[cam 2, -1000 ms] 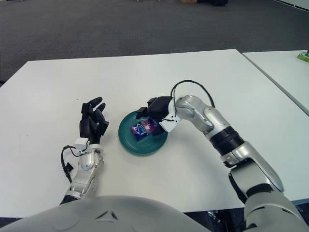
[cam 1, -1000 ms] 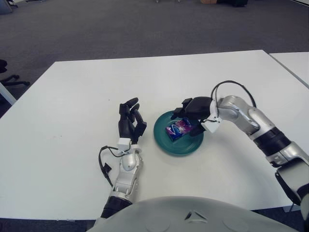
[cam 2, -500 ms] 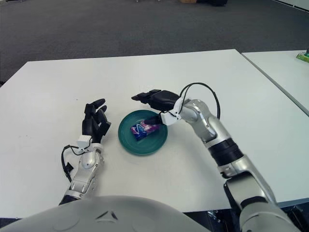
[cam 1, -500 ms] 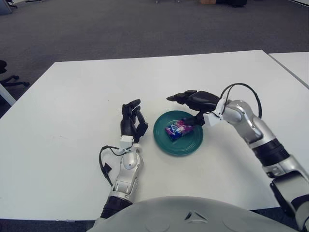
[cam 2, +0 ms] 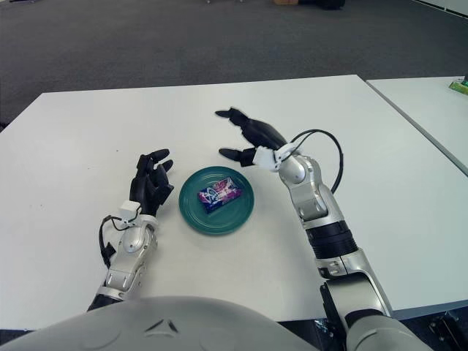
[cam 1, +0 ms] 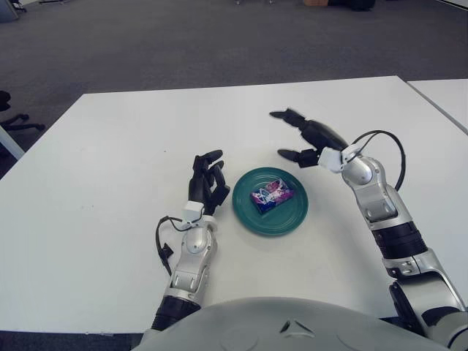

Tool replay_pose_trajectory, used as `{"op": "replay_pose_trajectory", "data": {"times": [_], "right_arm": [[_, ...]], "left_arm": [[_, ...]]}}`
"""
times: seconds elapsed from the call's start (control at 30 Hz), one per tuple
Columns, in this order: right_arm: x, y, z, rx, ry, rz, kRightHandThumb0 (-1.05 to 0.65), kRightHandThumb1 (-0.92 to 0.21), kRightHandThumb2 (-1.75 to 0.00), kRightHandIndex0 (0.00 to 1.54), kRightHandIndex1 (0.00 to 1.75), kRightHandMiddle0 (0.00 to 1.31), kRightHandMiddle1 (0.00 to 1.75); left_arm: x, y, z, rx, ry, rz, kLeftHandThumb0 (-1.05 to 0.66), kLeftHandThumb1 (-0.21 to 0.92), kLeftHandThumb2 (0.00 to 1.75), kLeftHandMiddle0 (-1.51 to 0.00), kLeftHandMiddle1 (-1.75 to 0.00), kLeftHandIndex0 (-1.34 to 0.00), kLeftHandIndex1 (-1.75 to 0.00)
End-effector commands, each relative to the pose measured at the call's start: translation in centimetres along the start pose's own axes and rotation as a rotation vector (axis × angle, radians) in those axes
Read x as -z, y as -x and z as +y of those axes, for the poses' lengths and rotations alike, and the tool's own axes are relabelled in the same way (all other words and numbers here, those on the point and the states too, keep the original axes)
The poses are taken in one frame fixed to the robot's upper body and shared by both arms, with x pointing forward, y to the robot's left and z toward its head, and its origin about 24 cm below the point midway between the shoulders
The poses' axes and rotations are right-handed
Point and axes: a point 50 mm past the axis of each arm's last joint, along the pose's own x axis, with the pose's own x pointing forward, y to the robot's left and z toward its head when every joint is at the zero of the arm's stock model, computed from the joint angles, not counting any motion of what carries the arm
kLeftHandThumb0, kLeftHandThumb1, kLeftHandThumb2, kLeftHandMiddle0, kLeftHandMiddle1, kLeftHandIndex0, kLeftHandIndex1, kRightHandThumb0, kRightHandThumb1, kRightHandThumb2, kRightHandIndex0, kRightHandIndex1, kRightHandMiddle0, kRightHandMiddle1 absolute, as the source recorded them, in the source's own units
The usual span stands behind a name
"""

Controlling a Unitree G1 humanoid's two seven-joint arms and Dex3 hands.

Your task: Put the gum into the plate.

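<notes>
Lying in the plate mid-counter, the gum points its long axis toward the far right corner, while the right robot hand hovers just behind the plate, spread and empty; the left robot hand, relaxed and empty, shows beside the plate's left rim.

Two head-mounted eyes, set slightly apart, looking forward and down over the robot's own chest at a white table. Close enough to fill most of each view with tabletop. Shared: green plate, both arms, perhaps carpet beyond.
</notes>
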Motion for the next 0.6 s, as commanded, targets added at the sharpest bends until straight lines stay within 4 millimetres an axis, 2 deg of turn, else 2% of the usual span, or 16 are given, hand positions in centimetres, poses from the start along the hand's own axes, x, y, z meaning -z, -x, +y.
{"op": "replay_pose_trajectory", "data": {"times": [0.0,0.23,0.33,0.47,0.57], "right_arm": [[2.9,1.2,-0.1,0.160,-0.198,0.151,-0.90,-0.92,-0.58,0.43,0.07,0.00,0.84],[3.8,1.5,-0.2,0.319,-0.457,0.215,-0.73,-0.92,-0.46,0.53,0.10,0.05,0.94],[5.1,2.7,-0.5,0.412,-0.531,0.260,-0.68,-0.92,-0.44,0.55,0.11,0.11,0.97],[5.7,3.7,-0.2,0.470,-0.557,0.292,-0.62,-0.92,-0.43,0.58,0.11,0.19,0.99],[6.6,5.1,0.2,0.512,-0.584,0.336,-0.58,-0.92,-0.44,0.60,0.12,0.21,0.99]], "left_arm": [[-1.3,-1.5,0.4,0.078,-0.015,-0.039,-0.72,0.92,0.82,-0.40,-0.70,-0.34,-1.06],[-1.2,-2.2,1.5,0.105,0.000,-0.011,-0.73,0.92,0.86,-0.40,-0.65,-0.40,-1.04],[-0.8,-2.6,2.1,0.103,-0.009,-0.001,-0.74,0.92,0.88,-0.39,-0.59,-0.39,-1.02],[-0.3,-2.7,2.7,0.105,-0.021,0.008,-0.75,0.92,0.90,-0.39,-0.51,-0.36,-1.01],[0.0,-2.7,2.7,0.115,-0.027,0.014,-0.76,0.92,0.89,-0.40,-0.49,-0.35,-1.00]]}}
